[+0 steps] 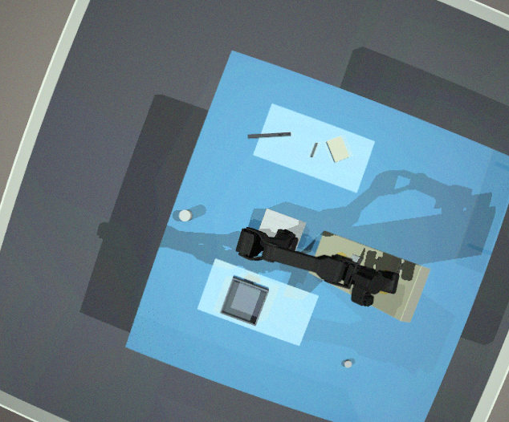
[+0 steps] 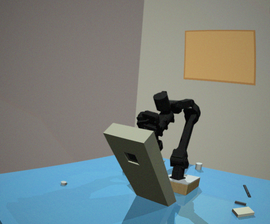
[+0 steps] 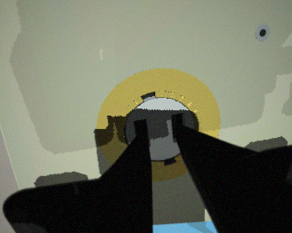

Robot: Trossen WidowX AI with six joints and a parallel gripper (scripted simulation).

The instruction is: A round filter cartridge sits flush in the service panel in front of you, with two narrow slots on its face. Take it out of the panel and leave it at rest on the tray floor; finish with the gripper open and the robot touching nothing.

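Observation:
The service panel [image 1: 416, 294] [image 2: 152, 185] [image 3: 191, 40] leans back in front of the arm. In the wrist view the round grey cartridge [image 3: 162, 148] sits in it inside a yellow ring [image 3: 162, 80]. The ring has dark notches at top and bottom. My gripper [image 3: 161, 134] is partly open, with nothing between its narrow fingertips. The tips overlap the two dark slots in the wrist view; whether they are inside the slots or just in front is unclear. The panel hides the fingertips in the exterior view. The square tray [image 1: 245, 300] is empty.
A beige block [image 1: 337, 149] [image 2: 243, 212], a short dark bar [image 1: 313, 149] [image 2: 240, 202] and a long dark bar [image 1: 268, 135] [image 2: 246, 190] lie across the arm's base from the tray. A white cylinder [image 1: 185, 215] [image 2: 198, 166] and a small disc [image 1: 348, 363] [image 2: 63, 182] stand apart.

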